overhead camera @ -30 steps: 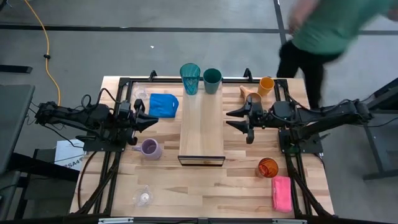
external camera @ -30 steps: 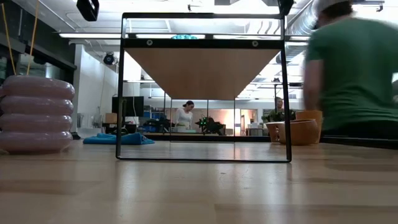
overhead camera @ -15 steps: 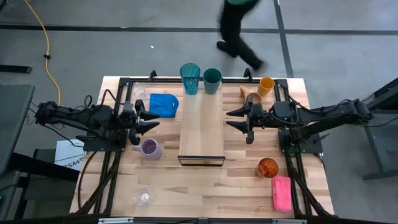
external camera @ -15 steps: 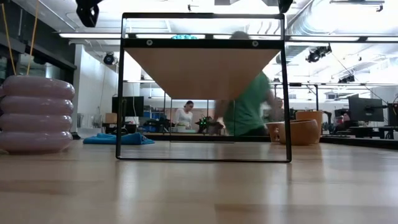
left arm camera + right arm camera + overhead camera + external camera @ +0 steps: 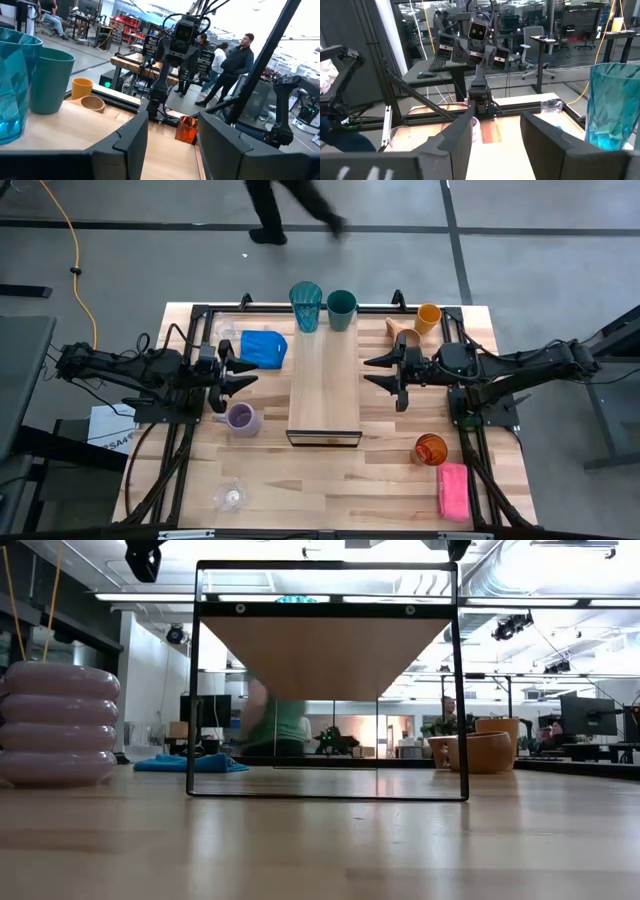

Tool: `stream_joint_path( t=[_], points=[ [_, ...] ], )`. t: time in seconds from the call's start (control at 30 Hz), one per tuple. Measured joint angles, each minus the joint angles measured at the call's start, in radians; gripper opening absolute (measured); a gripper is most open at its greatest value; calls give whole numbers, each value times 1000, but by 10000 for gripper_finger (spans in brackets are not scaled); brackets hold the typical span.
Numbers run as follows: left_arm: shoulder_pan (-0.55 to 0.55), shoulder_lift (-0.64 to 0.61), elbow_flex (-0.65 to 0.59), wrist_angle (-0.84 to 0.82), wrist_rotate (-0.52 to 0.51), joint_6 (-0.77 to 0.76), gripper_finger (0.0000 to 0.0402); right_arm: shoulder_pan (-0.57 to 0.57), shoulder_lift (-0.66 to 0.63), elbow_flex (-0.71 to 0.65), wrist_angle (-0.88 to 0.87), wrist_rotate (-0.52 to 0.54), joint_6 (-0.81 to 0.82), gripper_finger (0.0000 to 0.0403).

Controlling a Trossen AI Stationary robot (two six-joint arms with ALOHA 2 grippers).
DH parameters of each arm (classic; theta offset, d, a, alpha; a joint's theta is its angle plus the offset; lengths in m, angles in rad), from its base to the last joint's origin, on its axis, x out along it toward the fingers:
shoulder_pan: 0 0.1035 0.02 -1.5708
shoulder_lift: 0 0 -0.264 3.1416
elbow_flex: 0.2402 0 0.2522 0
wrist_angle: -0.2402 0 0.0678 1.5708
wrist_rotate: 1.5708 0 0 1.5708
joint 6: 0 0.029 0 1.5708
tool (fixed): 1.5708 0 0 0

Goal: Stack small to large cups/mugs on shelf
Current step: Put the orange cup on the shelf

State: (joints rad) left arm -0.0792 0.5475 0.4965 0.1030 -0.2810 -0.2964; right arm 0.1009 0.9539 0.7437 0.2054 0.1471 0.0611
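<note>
Both arms wait open-jawed beside the shelf, nothing stacked yet.

The left gripper (image 5: 248, 372) and right gripper (image 5: 372, 371) flank the long light-wood shelf (image 5: 324, 395), empty; the teal tumbler (image 5: 306, 306) and dark green cup (image 5: 341, 309) stand at its far end, the lavender mug (image 5: 240, 418) nearest the left arm.

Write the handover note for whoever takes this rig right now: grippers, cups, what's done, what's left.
Left gripper: open, empty, left of the light-wood shelf.
Right gripper: open, empty, right of the shelf.
Tall teal tumbler and dark green cup: at the shelf's far end.
Tan mug, orange cup: far right.
Lavender mug, clear glass: left side.
Red cup: near right.
Done: nothing stacked.
Left: all stacking.
</note>
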Motion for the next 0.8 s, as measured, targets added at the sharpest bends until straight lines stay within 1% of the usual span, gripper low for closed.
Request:
stream_joint_path(
  t=[0.27,0.8],
  points=[
    [0,0,0,6,-3,1,161,0,0,0,0,0,-86,158],
    [0,0,0,9,-3,1,161,0,0,0,2,0,-58,158]
  ],
)
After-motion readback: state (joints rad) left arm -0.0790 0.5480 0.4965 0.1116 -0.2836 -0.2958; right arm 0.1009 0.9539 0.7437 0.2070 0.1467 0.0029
